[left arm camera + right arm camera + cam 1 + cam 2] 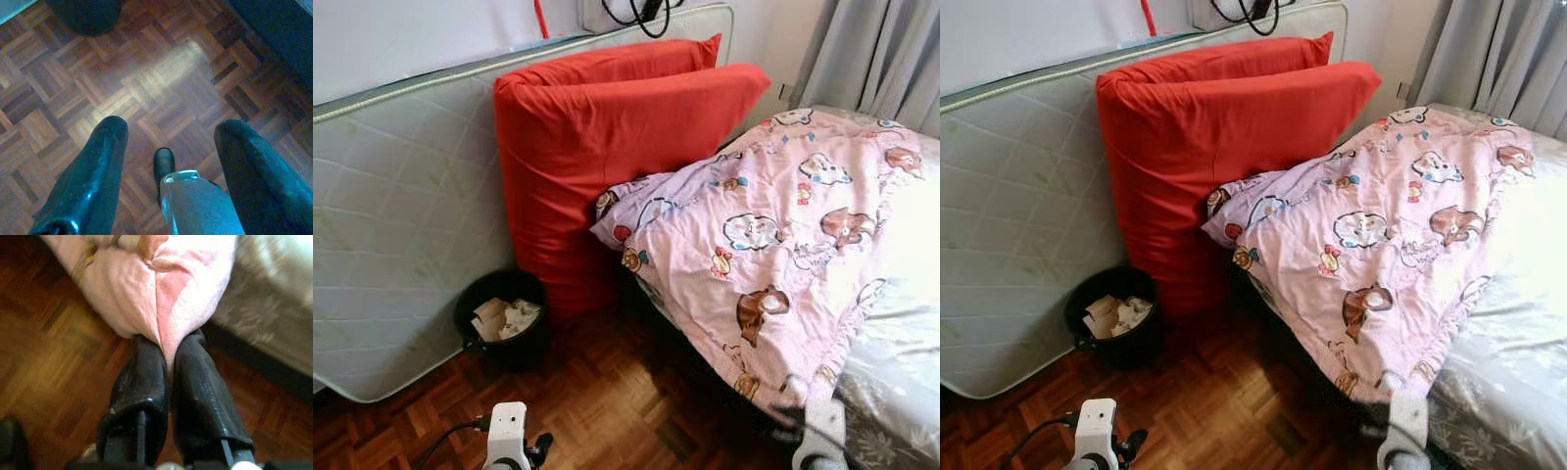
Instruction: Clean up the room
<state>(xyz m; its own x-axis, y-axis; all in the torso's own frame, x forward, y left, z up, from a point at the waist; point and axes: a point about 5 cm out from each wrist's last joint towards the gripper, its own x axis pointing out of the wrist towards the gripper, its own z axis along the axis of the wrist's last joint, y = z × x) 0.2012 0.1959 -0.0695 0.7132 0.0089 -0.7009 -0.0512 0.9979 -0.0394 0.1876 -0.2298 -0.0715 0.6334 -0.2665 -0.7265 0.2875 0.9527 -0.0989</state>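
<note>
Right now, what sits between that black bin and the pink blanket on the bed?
The big red cushion, standing on end against the propped mattress, fills the stretch between bin and blanket, as the left eye view shows.

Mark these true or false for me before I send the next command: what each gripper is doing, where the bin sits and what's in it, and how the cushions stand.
1. The right gripper is shut on a corner of the pink cartoon-print blanket. True.
2. The left gripper holds a crumpled paper. False: its fingers are spread over bare parquet floor, holding nothing.
3. The black waste bin stands on the floor against the upright mattress. True.
4. The bin is empty. False: it contains crumpled paper.
5. The red cushions lie flat on the bed. False: they stand upright, leaning on the mattress.
</note>
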